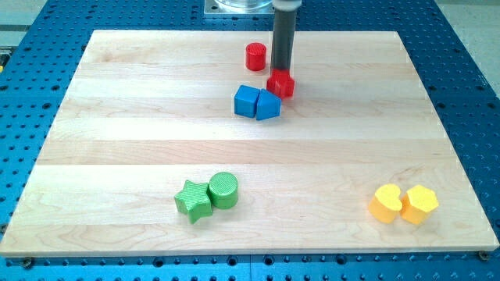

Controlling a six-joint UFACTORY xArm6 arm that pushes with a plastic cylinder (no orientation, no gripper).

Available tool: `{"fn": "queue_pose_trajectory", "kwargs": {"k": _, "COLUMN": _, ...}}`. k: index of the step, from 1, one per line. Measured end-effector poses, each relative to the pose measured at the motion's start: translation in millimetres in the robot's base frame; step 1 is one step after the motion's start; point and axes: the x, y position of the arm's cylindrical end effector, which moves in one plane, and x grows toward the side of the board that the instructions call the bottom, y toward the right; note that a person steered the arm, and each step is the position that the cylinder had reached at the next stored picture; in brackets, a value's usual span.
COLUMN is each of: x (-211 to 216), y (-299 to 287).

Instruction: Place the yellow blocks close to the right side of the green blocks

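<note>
Two yellow blocks lie at the view's lower right: a yellow heart-shaped block (pixel 386 204) and a yellow hexagon block (pixel 420 204), touching each other. Two green blocks lie at the lower middle-left: a green star (pixel 194 200) and a green cylinder (pixel 223 190), touching. My tip (pixel 280 72) is at the view's top middle, just behind a red block (pixel 282 83), far from the yellow and green blocks.
A red cylinder (pixel 255 56) stands left of the rod. Two blue blocks (pixel 248 101) (pixel 268 104) sit together just below the red block. The wooden board (pixel 117 140) rests on a blue perforated table (pixel 31 94).
</note>
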Motion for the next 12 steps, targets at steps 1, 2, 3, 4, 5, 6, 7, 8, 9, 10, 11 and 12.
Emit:
{"fn": "queue_pose_trajectory", "kwargs": {"k": 1, "x": -34, "y": 2}}
{"fn": "queue_pose_trajectory", "kwargs": {"k": 2, "x": -108, "y": 7}}
{"fn": "queue_pose_trajectory", "kwargs": {"k": 3, "x": -112, "y": -40}}
{"fn": "queue_pose_trajectory", "kwargs": {"k": 4, "x": -26, "y": -60}}
{"fn": "queue_pose_trajectory", "kwargs": {"k": 5, "x": -1, "y": -39}}
{"fn": "queue_pose_trajectory", "kwargs": {"k": 6, "x": -24, "y": 24}}
{"fn": "queue_pose_trajectory", "kwargs": {"k": 7, "x": 49, "y": 152}}
{"fn": "queue_pose_trajectory", "kwargs": {"k": 8, "x": 152, "y": 227}}
{"fn": "queue_pose_trajectory", "kwargs": {"k": 9, "x": 227, "y": 233}}
{"fn": "queue_pose_trajectory", "kwargs": {"k": 10, "x": 225, "y": 206}}
{"fn": "queue_pose_trajectory", "kwargs": {"k": 11, "x": 222, "y": 142}}
{"fn": "queue_pose_trajectory", "kwargs": {"k": 12, "x": 232, "y": 118}}
